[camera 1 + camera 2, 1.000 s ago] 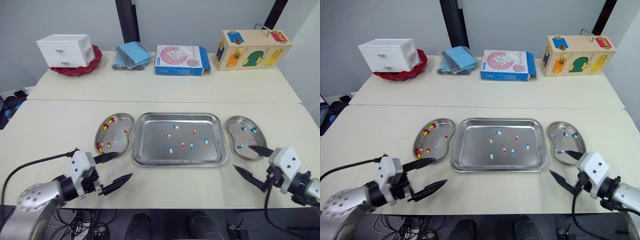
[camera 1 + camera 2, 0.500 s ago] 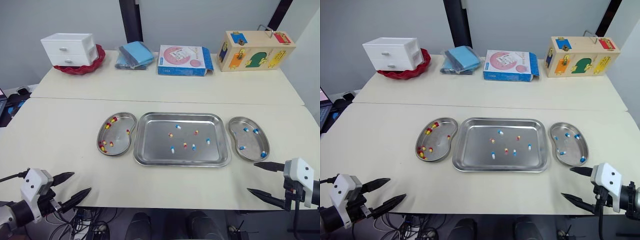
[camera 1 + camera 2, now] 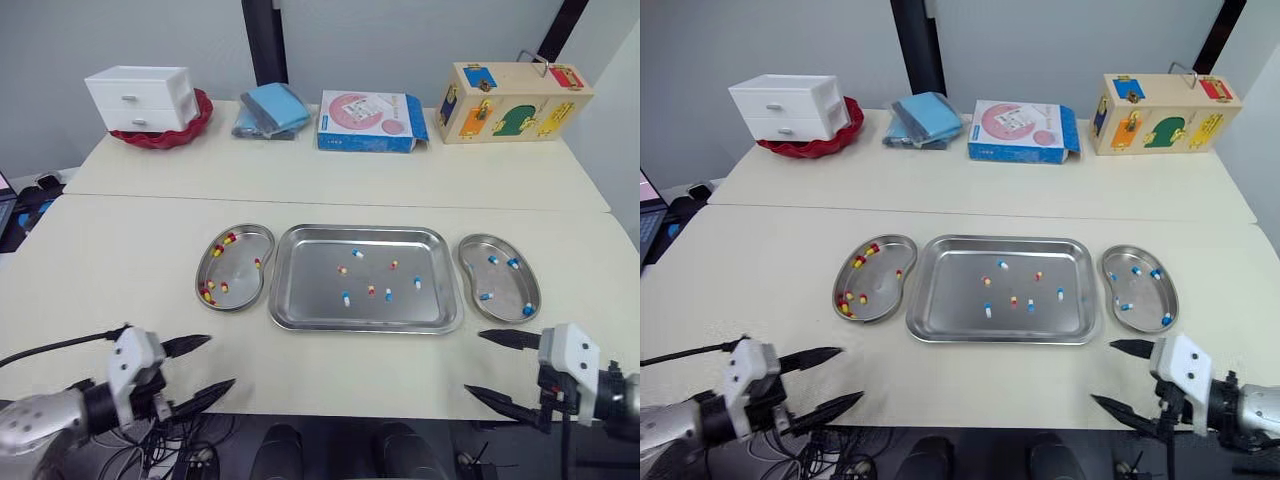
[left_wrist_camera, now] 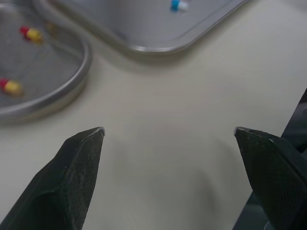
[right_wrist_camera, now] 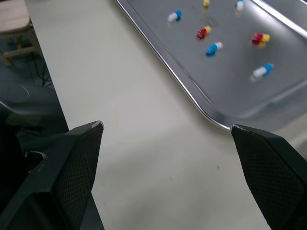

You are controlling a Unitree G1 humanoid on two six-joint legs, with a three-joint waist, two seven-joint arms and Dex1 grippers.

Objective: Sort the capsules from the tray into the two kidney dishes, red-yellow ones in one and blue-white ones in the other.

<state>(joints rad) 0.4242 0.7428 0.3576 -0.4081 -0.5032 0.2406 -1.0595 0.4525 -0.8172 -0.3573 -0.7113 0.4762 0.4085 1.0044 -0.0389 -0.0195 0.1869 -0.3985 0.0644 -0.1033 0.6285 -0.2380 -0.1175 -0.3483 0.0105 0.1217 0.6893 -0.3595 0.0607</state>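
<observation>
A steel tray point(image 3: 282, 312) lies mid-table with several red-yellow capsules point(image 3: 371, 291) and blue-white capsules point(image 3: 346, 298) scattered in it. To its left, a kidney dish point(image 3: 241, 285) holds red-yellow capsules point(image 3: 208, 296). The kidney dish point(image 3: 505, 283) on the other side holds blue-white ones point(image 3: 485, 295). My left gripper point(image 3: 220, 361) hangs open and empty at the table's front edge, in front of the left dish point(image 4: 72, 81). My right gripper point(image 3: 475, 362) is open and empty at the front edge, near the tray's front right corner point(image 5: 216, 120).
On the back table stand a white drawer box point(image 3: 140, 97) in a red bowl, a blue cloth point(image 3: 268, 108), a pink-and-blue carton point(image 3: 368, 120) and a wooden lock box point(image 3: 515, 88). Bare tabletop runs between the tray and the front edge.
A second ago both grippers were beside the dishes. They drew back to the front edge, then came inward a little over the last half second. Both stayed open.
</observation>
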